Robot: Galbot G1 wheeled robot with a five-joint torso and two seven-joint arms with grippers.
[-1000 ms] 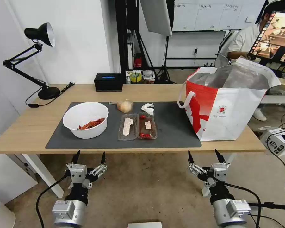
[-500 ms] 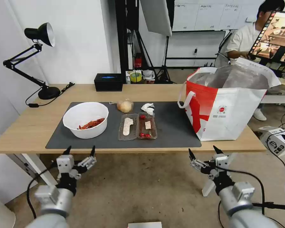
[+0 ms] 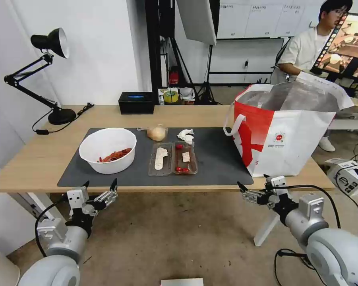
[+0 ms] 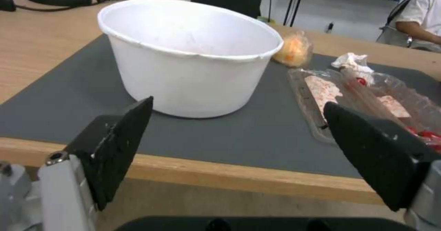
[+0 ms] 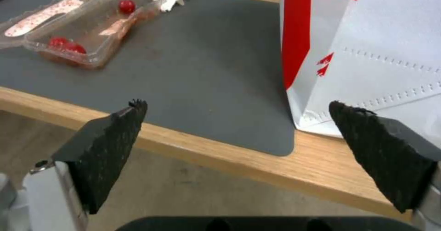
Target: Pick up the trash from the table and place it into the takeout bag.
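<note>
In front of the light wooden worktop edge, I hold my left tool and right tool (both spread wide, empty).

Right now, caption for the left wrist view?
Open left gripper at the table edge, facing the white bowl on the grey mat.

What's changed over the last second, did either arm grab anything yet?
No. Both arms moved toward the table edge: the left gripper before the bowl, the right gripper before the bag. Both are open and empty. The bowl, tray, tissue and wrapped lump stayed put.
</note>
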